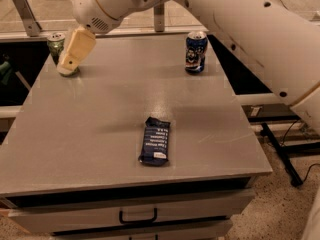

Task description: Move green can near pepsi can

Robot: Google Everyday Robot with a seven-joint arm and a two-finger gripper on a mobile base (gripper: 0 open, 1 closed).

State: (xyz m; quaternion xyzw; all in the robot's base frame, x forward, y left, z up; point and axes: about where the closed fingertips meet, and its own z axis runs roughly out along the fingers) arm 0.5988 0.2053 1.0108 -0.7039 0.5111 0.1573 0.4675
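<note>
The green can (55, 43) stands upright at the table's far left corner; only its silver top and upper left side show, the rest is hidden behind my gripper. My gripper (70, 61), with cream fingers pointing down and left, is right in front of the can and overlaps it. The pepsi can (195, 52), dark blue with white and red marks, stands upright at the far right of the grey table (100, 134), well apart from the green can.
A flat dark blue snack packet (155, 140) lies near the table's front middle. My white arm (240, 24) crosses above the table's far right side. A drawer with a handle (137, 216) is below the front edge. Metal posts stand behind the table.
</note>
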